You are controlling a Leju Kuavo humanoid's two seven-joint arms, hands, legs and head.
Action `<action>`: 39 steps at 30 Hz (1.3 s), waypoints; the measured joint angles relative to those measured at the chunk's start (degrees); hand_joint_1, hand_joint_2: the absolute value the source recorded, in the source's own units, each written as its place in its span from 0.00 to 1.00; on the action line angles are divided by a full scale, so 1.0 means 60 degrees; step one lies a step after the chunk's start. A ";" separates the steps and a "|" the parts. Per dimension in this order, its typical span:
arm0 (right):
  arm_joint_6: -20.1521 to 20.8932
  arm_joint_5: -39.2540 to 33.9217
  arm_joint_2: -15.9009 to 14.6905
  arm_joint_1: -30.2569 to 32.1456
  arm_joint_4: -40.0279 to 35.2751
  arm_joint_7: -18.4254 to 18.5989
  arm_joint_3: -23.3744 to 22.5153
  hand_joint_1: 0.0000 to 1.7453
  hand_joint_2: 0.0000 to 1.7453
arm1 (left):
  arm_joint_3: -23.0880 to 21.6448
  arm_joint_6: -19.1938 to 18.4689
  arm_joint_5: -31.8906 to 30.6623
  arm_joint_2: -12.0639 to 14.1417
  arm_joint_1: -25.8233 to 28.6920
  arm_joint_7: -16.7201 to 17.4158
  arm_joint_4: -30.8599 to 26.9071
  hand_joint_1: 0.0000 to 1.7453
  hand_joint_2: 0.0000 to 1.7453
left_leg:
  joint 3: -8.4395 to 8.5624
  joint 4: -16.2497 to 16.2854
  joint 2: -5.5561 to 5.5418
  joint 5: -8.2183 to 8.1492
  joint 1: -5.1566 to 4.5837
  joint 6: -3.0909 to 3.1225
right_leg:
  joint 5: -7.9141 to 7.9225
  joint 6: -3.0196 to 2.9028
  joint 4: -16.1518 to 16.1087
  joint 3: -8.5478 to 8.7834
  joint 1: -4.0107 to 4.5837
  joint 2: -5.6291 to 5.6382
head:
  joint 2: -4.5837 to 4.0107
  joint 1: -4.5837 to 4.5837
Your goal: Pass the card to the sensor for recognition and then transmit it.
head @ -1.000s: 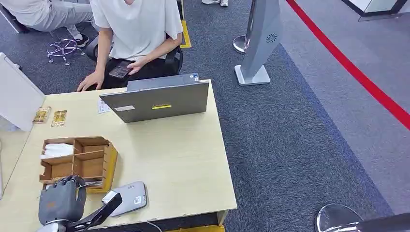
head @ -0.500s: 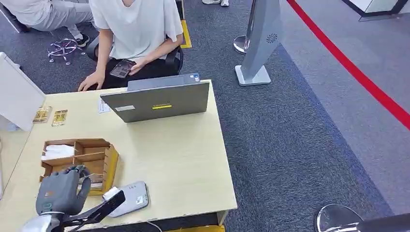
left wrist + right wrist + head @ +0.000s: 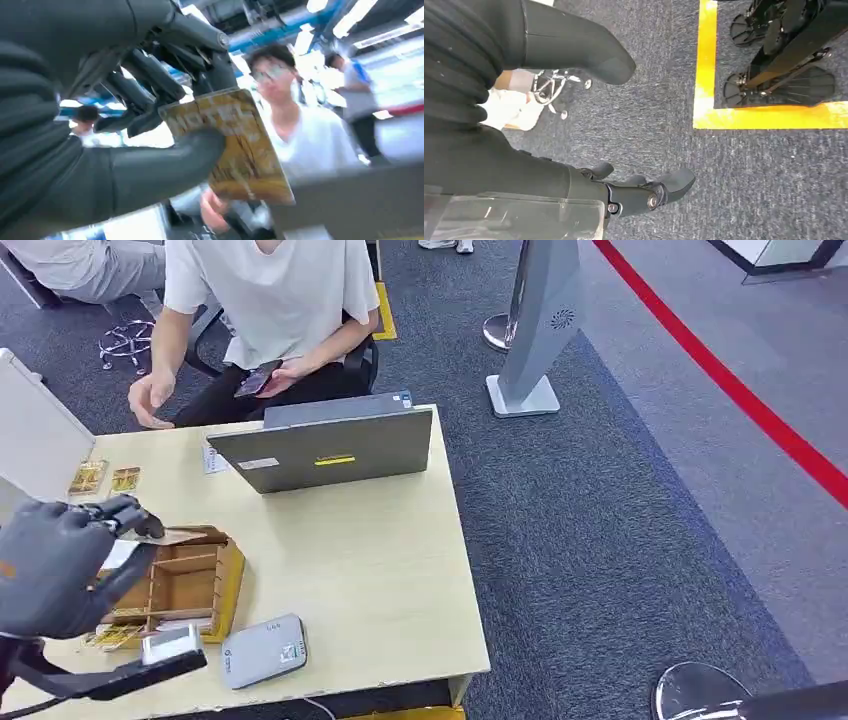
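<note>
Left hand (image 3: pixel 125 115) pinching the gold card (image 3: pixel 235 145) between thumb and fingers, raised above the wooden organiser (image 3: pixel 185 580), with the grey sensor (image 3: pixel 262 650) on the worktop (image 3: pixel 370 570) just beside that organiser, nearer the robot. Right hand (image 3: pixel 644 192) hanging over carpet, fingers loosely apart, holding nothing. Risk judged: shallow edge grip, hence slipping or tilting of the card on the descent, or a missed read if held off-centre.

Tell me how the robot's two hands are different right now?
The left hand is raised above the table and pinches a gold card between thumb and fingers; the right hand holds nothing. The left hand is up by the wooden box; the right hand hangs over the grey carpet. Both are dark grey.
</note>
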 joint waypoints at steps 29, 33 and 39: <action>-0.1402 0.0000 -0.1042 -0.0279 0.2623 0.0167 0.0925 0.00 1.00 | 0.0405 0.3239 -0.4843 -0.3129 -0.0411 0.0232 0.4749 0.00 1.00 | -0.0012 0.0004 0.0011 0.0008 -0.0007 0.0018 | 0.0021 0.0024 -0.0009 -0.0004 -0.0008 0.0021 | 0.0000 -0.0004; -0.1297 -0.0004 -0.1038 -0.0243 0.2616 0.0211 0.0914 0.00 1.00 | 0.0623 0.3696 -0.4408 -0.3136 0.0350 0.0050 0.3930 0.00 1.00 | -0.0016 0.0003 0.0009 0.0004 -0.0007 0.0021 | 0.0015 0.0028 -0.0010 -0.0004 -0.0008 0.0018 | 0.0000 -0.0003; -0.0675 -0.0026 -0.0660 -0.0095 0.1896 0.0298 0.0715 0.00 1.00 | 0.1310 0.6126 -0.3534 -0.2798 0.2820 -0.0816 0.2105 0.00 1.00 | -0.0004 -0.0009 0.0064 -0.0041 -0.0006 0.0012 | -0.0003 0.0022 -0.0005 0.0002 -0.0008 0.0070 | 0.0000 0.0000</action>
